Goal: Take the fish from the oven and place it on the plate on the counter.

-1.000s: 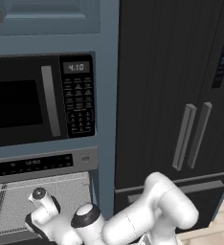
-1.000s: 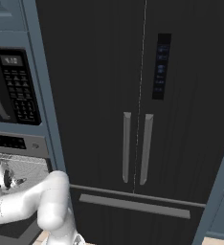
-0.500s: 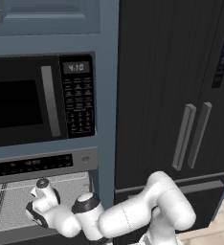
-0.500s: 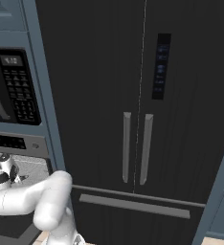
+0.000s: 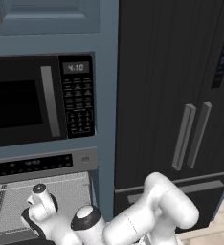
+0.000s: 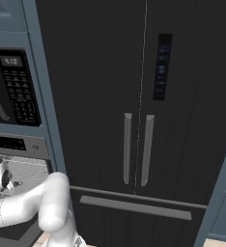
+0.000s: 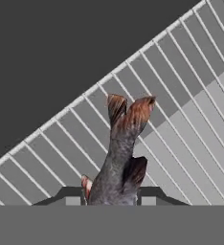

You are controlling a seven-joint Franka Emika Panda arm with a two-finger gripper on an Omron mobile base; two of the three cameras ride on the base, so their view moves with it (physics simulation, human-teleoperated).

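Observation:
My gripper [image 7: 111, 196] is shut on the fish [image 7: 118, 162], a slender dark grey body whose reddish forked tail points away from the hand. Its head end is hidden between the fingertips [image 7: 152, 195]. Behind the fish lies the oven's wire rack [image 7: 181, 95], with the dark cavity beyond it. The stainless oven [image 5: 42, 165] stands open at the lower left of the left base view, its rack [image 5: 71, 191] showing. My hand [image 5: 39, 210] hangs in front of that opening. The counter is out of view.
A black microwave [image 5: 37, 100] with a keypad sits right above the oven. A tall black fridge [image 6: 139, 120] with two bar handles stands to the right. Blue cabinet framing [image 5: 106, 95] separates them. Light wood floor [image 5: 214, 225] shows at the lower right.
The wrist has lifted slightly and eased back, and the elbow link has shifted a little. The hand stays in front of the oven opening.

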